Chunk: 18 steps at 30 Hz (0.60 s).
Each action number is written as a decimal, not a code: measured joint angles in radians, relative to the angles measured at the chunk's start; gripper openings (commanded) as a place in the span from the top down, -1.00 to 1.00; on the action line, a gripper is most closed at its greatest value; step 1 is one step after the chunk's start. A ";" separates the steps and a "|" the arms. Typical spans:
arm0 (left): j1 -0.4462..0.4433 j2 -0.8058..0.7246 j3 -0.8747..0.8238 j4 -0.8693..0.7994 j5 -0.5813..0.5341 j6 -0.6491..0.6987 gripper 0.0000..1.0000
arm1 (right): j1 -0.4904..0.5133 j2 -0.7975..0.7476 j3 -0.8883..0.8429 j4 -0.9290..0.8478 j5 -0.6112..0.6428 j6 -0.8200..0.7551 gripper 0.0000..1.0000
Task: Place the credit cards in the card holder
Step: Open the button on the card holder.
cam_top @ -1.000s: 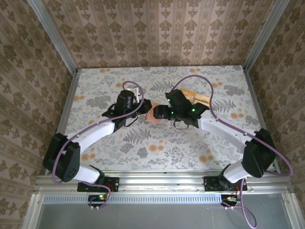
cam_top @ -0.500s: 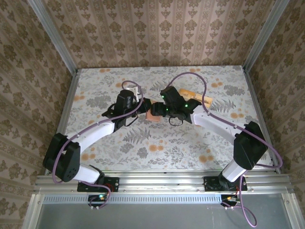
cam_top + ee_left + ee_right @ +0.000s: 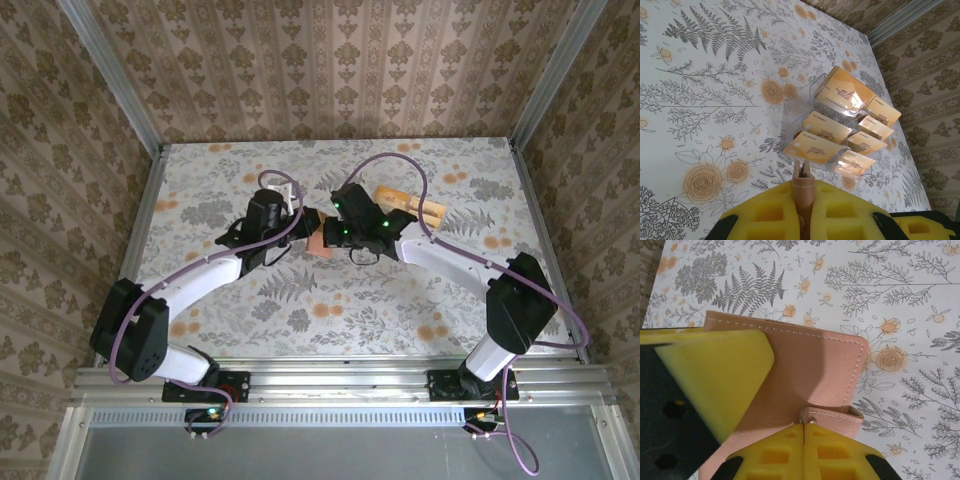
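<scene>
The reddish-brown card holder [image 3: 318,243] is held up between both grippers at mid table. My left gripper [image 3: 803,192] is shut on its edge, and the leather [image 3: 803,172] pokes up between the yellow pads. In the right wrist view the card holder [image 3: 810,365] shows its stitched face, with my left gripper's pad [image 3: 715,375] pressed on its left side. My right gripper [image 3: 804,426] is shut, its tips pinching the end of the holder's clasp strap [image 3: 835,416]. Several tan-yellow credit cards [image 3: 826,131] lie in a clear tray beyond.
The clear plastic tray [image 3: 410,205] with the cards stands just right of the grippers, behind the right arm. The floral table [image 3: 300,300] is bare in front of the arms. Patterned walls close off the back and both sides.
My right gripper moved left to the card holder and went from open to shut on its strap. The left gripper stayed shut on the holder, nearly still.
</scene>
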 measured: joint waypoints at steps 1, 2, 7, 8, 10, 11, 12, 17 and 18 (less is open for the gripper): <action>0.000 0.000 0.000 0.000 0.000 0.000 1.00 | -0.001 0.000 -0.003 0.003 0.000 -0.001 1.00; 0.000 0.000 0.000 -0.002 -0.001 0.000 1.00 | -0.002 0.000 -0.008 0.008 -0.001 0.001 1.00; -0.001 0.000 0.000 -0.010 -0.001 0.001 1.00 | -0.049 -0.027 -0.096 0.036 -0.014 0.006 1.00; -0.001 0.000 0.000 -0.011 -0.001 0.000 1.00 | -0.070 -0.035 -0.121 0.036 -0.014 0.009 1.00; -0.001 0.000 0.000 -0.010 0.000 0.000 1.00 | -0.116 -0.054 -0.177 0.036 -0.015 0.014 1.00; -0.001 0.000 0.000 -0.006 0.001 0.000 1.00 | -0.131 -0.061 -0.192 0.037 -0.021 0.017 1.00; -0.005 0.000 0.000 -0.003 0.004 0.000 1.00 | -0.143 -0.072 -0.207 0.039 -0.033 0.019 0.83; -0.005 0.000 0.000 0.000 0.003 0.001 1.00 | -0.148 -0.121 -0.218 0.050 -0.066 0.031 0.25; -0.004 0.000 0.001 0.001 0.003 0.001 1.00 | -0.150 -0.127 -0.218 0.053 -0.073 0.035 0.20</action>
